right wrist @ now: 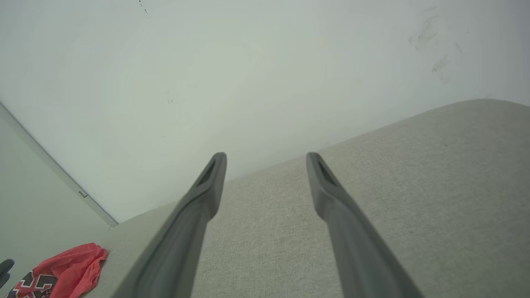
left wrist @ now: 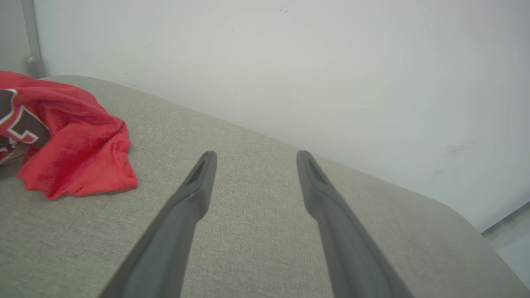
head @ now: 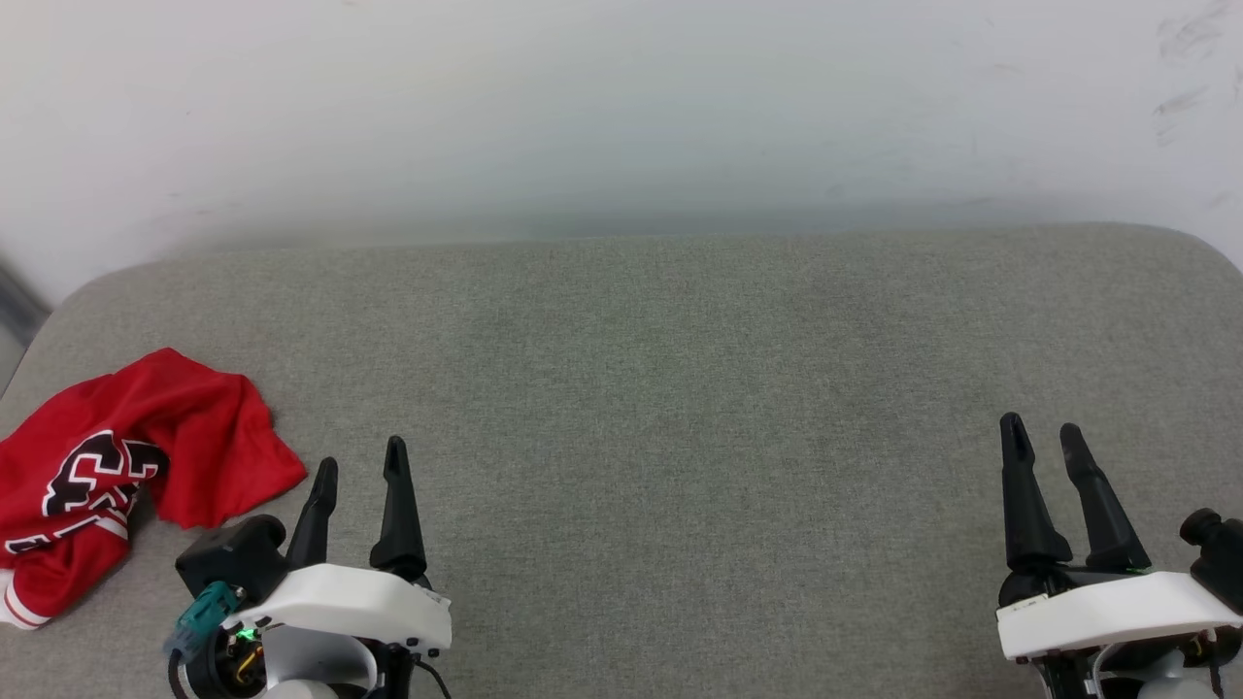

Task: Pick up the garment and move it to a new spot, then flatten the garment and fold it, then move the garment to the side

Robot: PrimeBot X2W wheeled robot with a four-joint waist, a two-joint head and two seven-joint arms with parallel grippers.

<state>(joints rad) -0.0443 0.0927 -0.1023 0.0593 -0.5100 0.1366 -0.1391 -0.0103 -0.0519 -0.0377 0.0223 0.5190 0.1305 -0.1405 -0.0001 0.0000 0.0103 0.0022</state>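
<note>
**Garment (head: 146, 456) bunched up just left of the left hand (head: 361, 456)**

One garment lies on the desk (head: 680, 388), crumpled into a loose red heap close to the left hand's outer side but not touching it. Its long axis runs on a slant: the near end, with red-and-white striped trim (head: 19, 610) and a sliver of white, sits farther left of the left hand, and the heap rises from there toward the desk's far side. A pointed red fold juts out toward the left hand's fingers (head: 398, 505). Black, white-outlined letters (head: 92, 476) face up on the side turned away from that hand. The folds hide which end is collar and which is hem. The head view's left border cuts off part of the cloth.

There are two hands, each with two long dark fingers. The left hand is spread wide and holds nothing. The right hand (head: 1041, 427), well apart to the left hand's right, is likewise spread wide and holds nothing. Both point toward the desk's far edge.

The single desk is covered in grey woven fabric and has rounded far corners. Beyond the left hand, past the far edge, stands a plain white wall (head: 621, 116) with a few faint scuff marks far to the right.
</note>
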